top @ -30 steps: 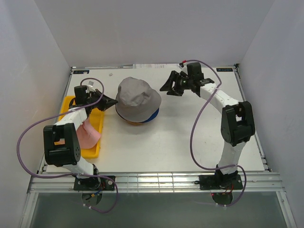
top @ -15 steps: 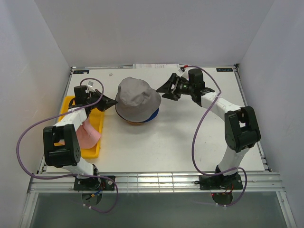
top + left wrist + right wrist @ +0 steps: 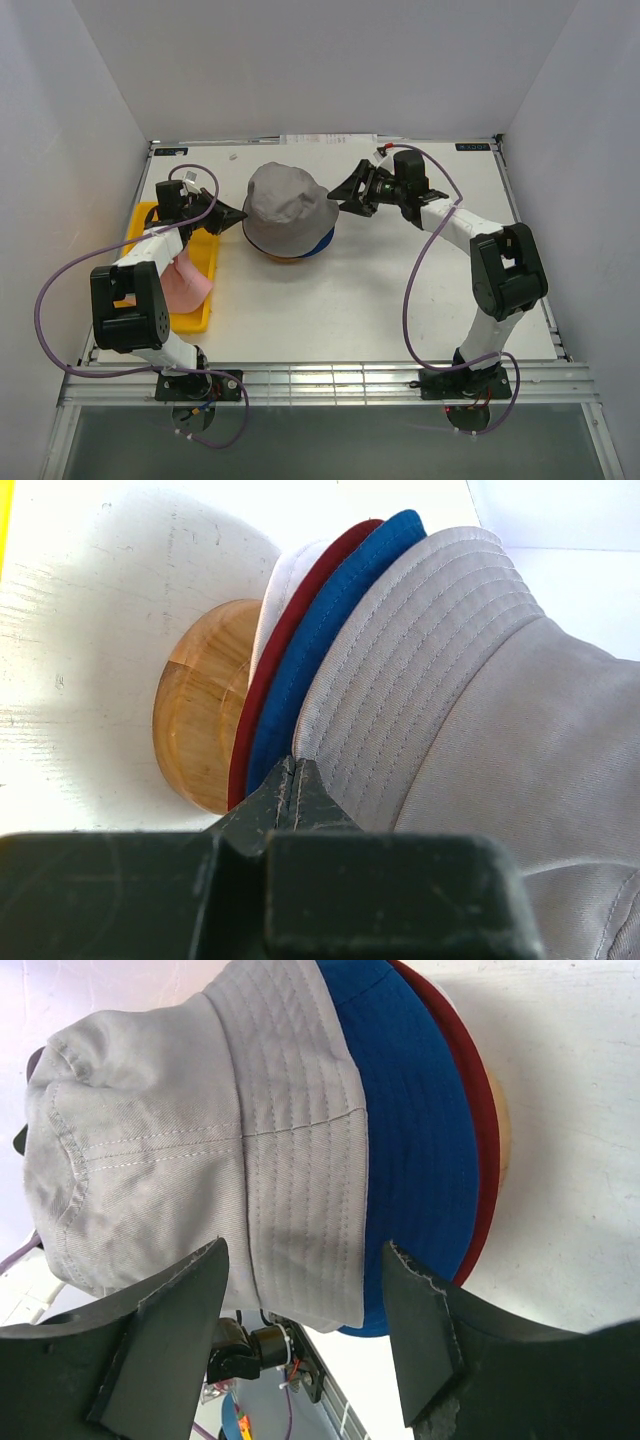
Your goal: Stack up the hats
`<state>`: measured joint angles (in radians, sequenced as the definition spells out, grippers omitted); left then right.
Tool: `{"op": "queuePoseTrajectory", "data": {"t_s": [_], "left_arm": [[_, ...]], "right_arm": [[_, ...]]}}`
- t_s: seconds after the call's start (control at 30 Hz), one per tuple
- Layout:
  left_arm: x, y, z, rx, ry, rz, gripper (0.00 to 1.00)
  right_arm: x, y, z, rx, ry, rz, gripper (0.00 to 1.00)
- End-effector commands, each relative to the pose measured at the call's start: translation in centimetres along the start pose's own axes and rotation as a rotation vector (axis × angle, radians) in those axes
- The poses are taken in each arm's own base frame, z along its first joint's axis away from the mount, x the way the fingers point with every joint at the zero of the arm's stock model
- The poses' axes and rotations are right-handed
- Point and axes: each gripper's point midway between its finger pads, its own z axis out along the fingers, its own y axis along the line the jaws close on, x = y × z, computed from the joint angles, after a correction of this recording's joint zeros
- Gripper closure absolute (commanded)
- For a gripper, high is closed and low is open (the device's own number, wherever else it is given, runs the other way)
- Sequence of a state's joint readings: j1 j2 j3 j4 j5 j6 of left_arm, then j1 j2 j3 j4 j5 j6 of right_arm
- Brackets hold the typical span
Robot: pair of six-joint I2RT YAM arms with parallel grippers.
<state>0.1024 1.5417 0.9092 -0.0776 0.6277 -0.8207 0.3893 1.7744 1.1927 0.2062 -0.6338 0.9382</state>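
A grey hat (image 3: 290,203) tops the stack on the wooden stand (image 3: 285,260), over a navy blue hat (image 3: 323,242) and a dark red hat (image 3: 285,655). The light pink hat (image 3: 186,281) lies in the yellow tray (image 3: 192,321). My left gripper (image 3: 238,213) is shut on the edge of the grey brim (image 3: 400,670) on the stack's left. At the stack's right side my right gripper (image 3: 345,193) is open, and its fingers (image 3: 430,1330) stand either side of the grey (image 3: 300,1200) and blue (image 3: 420,1150) brims without closing on them.
White walls enclose the table on three sides. The tray sits along the left edge under my left arm. A pale layer (image 3: 285,580) shows beneath the red brim. Purple cables loop from both arms over the table.
My right gripper has moved left and down towards the stack's right side, still open. The left arm and the hats have not moved.
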Motion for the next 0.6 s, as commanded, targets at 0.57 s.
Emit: {"op": "queuePoseTrajectory", "data": {"t_s": [0.57], "left_arm": [[0.9,2.2,-0.5,-0.086,-0.002,0.008,1.00]], "right_arm": [[0.8,0.2,1.3,-0.067,0.004,0.040,0.61]]}}
